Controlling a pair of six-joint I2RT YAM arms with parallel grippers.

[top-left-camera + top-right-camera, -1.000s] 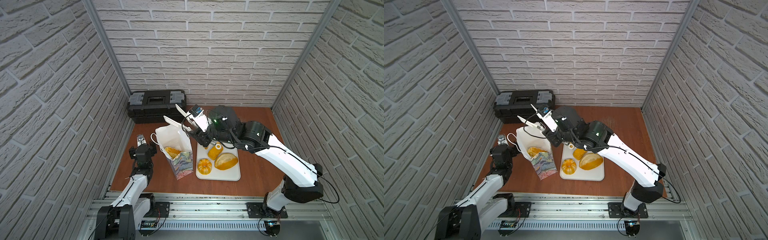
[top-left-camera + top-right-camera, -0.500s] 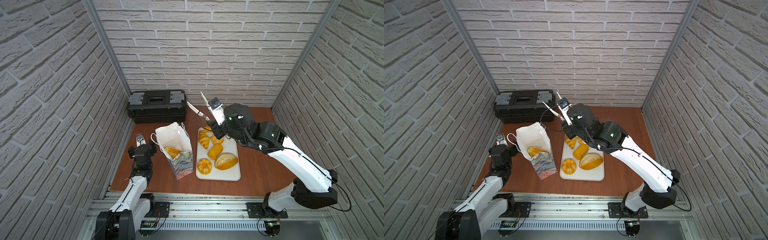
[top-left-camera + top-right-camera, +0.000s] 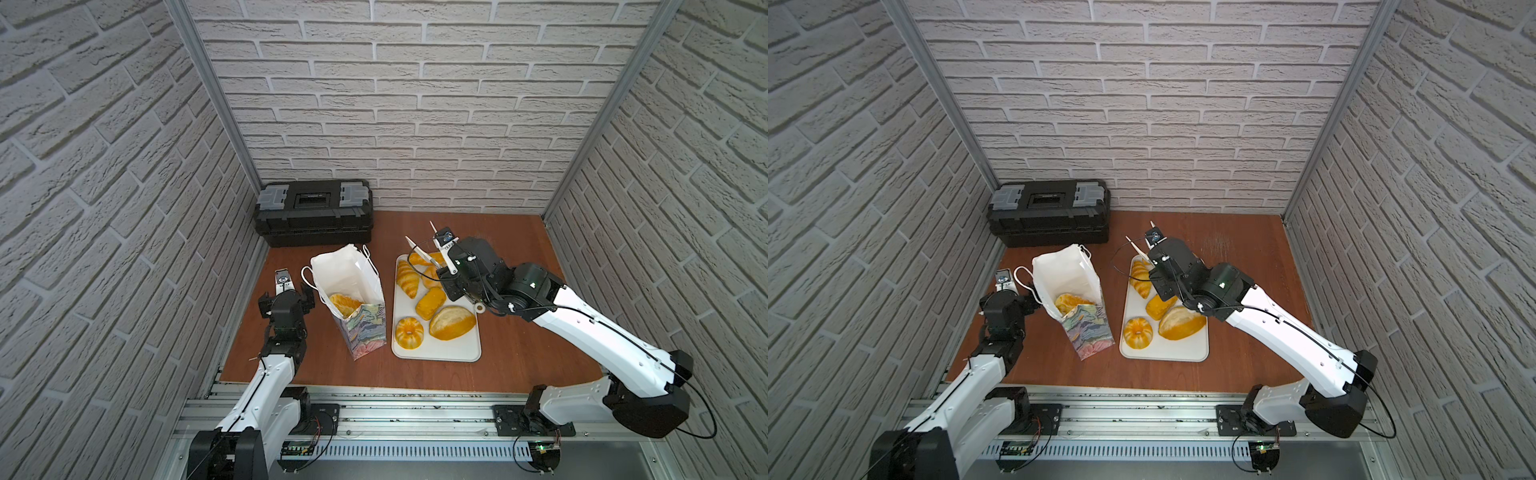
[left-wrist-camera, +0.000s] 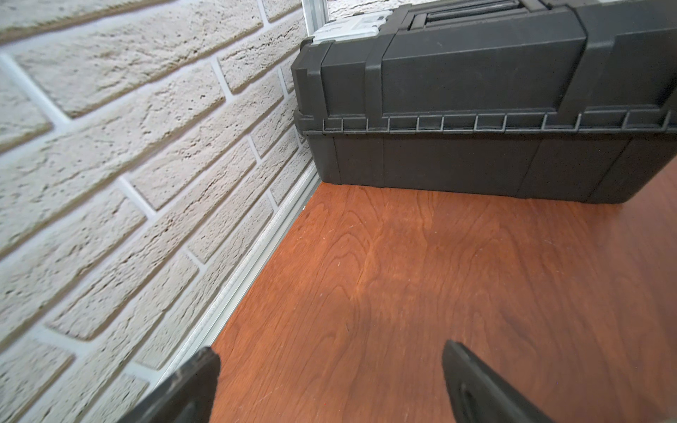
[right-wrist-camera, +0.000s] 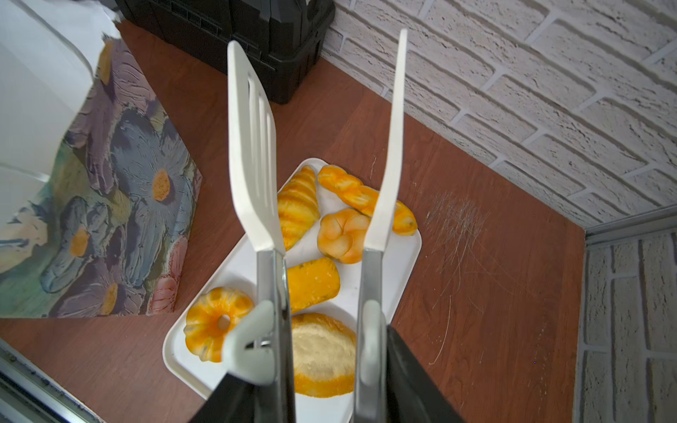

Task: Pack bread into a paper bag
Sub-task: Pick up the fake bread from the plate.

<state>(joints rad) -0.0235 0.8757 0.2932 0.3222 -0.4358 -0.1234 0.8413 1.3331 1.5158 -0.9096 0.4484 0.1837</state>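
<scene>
Your left pincer (image 4: 329, 353) gapes empty while your right pincer (image 5: 326, 399) clamps steel-handled tongs (image 5: 256, 164), white slotted blades apart, above six glossy breads (image 5: 311, 282) on the white tray (image 5: 401, 256); both top views alone show a roll (image 3: 343, 303) inside the painted paper bag (image 3: 365, 332).

- A robot test cell in a lab: brick-pattern wall panels (image 3: 415, 124) fill the top of the frame and meet at bare aluminium corner posts (image 3: 217, 104).
- Along the bottom edge, the left arm (image 3: 270, 374) and right arm (image 3: 602, 336) are mounted on a slotted metal rail (image 3: 415, 409), beside an exposed circuit board (image 3: 540, 451).
- At centre a brown wood board (image 3: 519, 353) serves as the worktop, with a black toolbox (image 3: 313, 212) at its upper left corner.
</scene>
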